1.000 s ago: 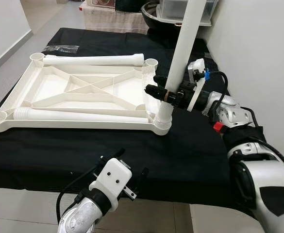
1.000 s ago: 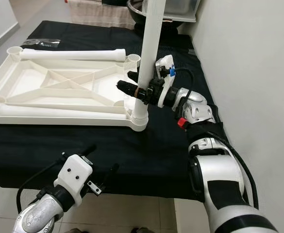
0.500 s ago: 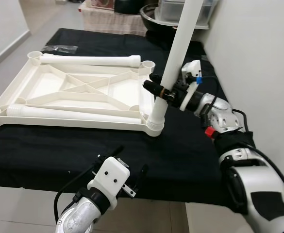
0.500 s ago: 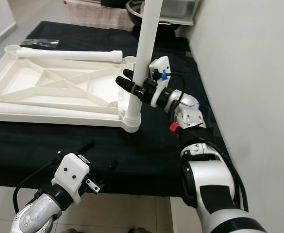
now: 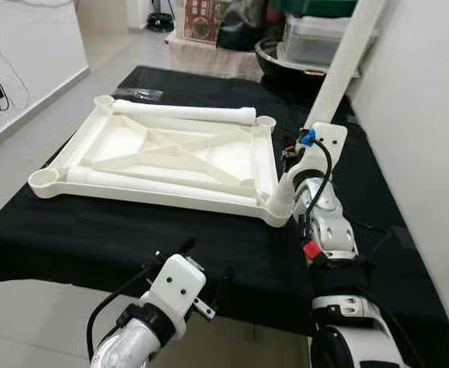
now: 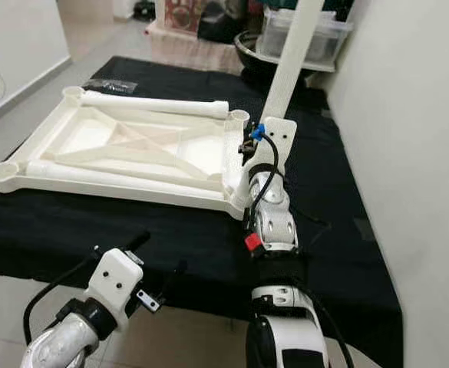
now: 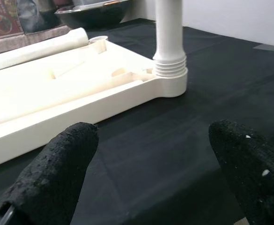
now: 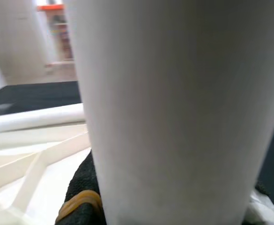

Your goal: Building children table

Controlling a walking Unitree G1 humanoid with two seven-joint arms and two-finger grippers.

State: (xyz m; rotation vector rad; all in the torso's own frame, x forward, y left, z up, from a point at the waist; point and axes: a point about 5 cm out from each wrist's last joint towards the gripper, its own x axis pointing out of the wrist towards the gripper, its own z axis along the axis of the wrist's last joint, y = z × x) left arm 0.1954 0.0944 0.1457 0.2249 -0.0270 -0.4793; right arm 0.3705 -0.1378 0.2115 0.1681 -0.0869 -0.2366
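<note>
From my head camera, I have the upright leg (image 5: pixel 339 73) gripped low down in my right gripper (image 5: pixel 295 159), its ribbed foot seated in the near right corner socket (image 5: pixel 278 211) of the upturned white tabletop (image 5: pixel 163 157); I judge this the leg-fitting step, and the next move calls for pressing or twisting the leg straight home, since it leans away from me toward the wall. Two more legs lie loose in the tabletop, one along the far edge (image 5: pixel 186 113) and one along the near edge (image 5: pixel 151 184), so three sockets are still bare. The tabletop rests on a black cloth (image 5: pixel 94 238) spread over a low platform, with a dark bowl (image 5: pixel 285 57) and a clear storage box (image 5: pixel 316 42) beyond it, a white wall on the right and pale floor on the left. My left gripper (image 6: pixel 143 264) hangs at the cloth's near edge; in its wrist view the two fingertips (image 7: pixel 64 168) stand wide apart around nothing, aimed at the seated foot. In the right wrist view the leg (image 8: pixel 174 108) looms against the lens with a black finger (image 8: pixel 83 187) pressed to it, clamped fast.
</note>
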